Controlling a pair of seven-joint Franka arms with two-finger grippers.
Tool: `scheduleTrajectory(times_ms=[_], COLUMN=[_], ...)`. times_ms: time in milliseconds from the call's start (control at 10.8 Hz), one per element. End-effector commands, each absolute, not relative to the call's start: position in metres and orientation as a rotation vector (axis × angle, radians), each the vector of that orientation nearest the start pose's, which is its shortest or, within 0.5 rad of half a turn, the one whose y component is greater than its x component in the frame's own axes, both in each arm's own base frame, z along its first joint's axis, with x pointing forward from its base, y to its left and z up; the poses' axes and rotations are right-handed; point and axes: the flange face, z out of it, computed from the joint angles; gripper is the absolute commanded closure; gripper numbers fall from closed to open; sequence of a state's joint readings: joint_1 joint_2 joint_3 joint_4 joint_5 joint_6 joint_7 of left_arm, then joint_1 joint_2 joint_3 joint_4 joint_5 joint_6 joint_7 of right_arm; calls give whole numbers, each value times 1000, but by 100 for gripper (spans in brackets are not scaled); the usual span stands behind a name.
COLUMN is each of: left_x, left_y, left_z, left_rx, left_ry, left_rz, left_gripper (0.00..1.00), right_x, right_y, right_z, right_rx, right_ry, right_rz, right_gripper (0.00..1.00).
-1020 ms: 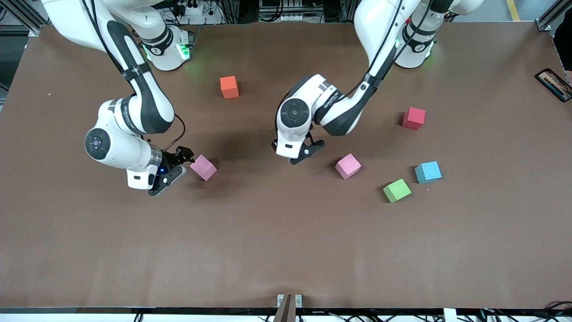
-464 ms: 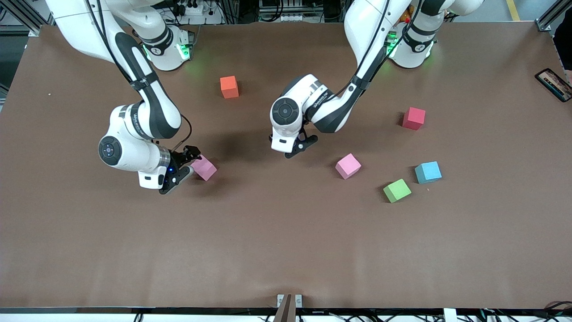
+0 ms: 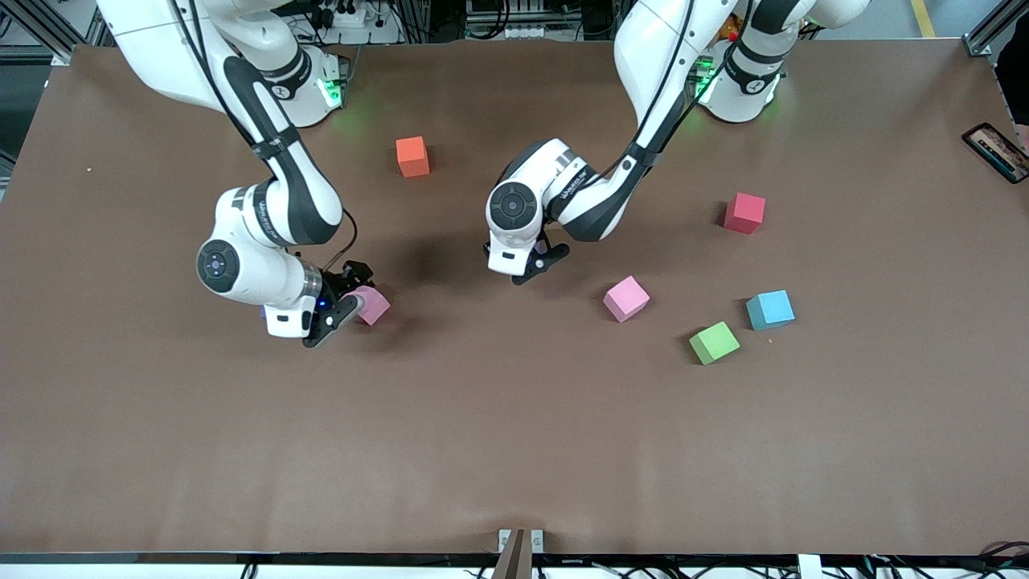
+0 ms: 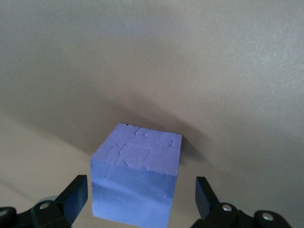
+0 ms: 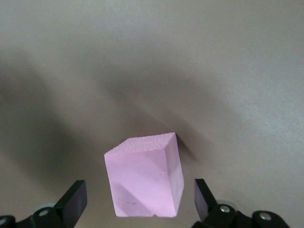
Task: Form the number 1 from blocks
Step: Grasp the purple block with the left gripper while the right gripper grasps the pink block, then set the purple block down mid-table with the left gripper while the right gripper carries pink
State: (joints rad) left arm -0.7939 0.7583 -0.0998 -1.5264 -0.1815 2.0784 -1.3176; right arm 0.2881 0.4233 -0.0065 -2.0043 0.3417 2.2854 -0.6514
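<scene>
My right gripper (image 3: 352,294) is open above a light pink block (image 3: 375,306). In the right wrist view that pink block (image 5: 145,175) sits between the open gripper (image 5: 138,203), clear of both fingers. My left gripper (image 3: 537,261) is open near the table's middle. Its wrist view shows a purple block (image 4: 135,183) between the spread fingers of the gripper (image 4: 140,199); the hand hides this block in the front view. A second pink block (image 3: 626,298) and the green block (image 3: 714,342) lie toward the left arm's end. The other purple block is mostly hidden by my right gripper in the front view.
An orange cube (image 3: 412,156) sits near the robots' bases. A red cube (image 3: 744,213) and a light blue cube (image 3: 770,310) lie beside the green block. A phone (image 3: 997,151) rests at the table's edge at the left arm's end.
My right gripper slid toward the pink block. My left hand shifted slightly toward the right arm's end and the bases.
</scene>
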Motion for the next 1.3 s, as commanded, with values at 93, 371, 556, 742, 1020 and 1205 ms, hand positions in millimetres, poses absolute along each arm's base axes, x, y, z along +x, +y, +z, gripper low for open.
scheduleTrajectory(times_ms=[93,371,556,742,1020,1205], left_x=[417,436,445,444,443,445], left_y=[-541,-533,-535,-545,-562,-572], left_z=[190,204,217,227,233,232], left_rx=[-2899,-2910,-2954,-3001,-3135,-3180], left_ry=[-830,-875,-820,-484,-92,-60], left_rz=[439,430,371,122,52,82], left_gripper=[99,100,100,100,100,100], right_x=[563,556,552,549,543,543], right_y=[181,183,184,184,180,178], right_z=[224,215,205,201,189,188], right_rx=[-2696,-2705,-2718,-2718,-2723,-2710], right_ry=[-993,-1005,-1011,-1015,-1053,-1091], right_rz=[109,102,87,93,66,54], right_gripper=[0,0,0,0,0,8])
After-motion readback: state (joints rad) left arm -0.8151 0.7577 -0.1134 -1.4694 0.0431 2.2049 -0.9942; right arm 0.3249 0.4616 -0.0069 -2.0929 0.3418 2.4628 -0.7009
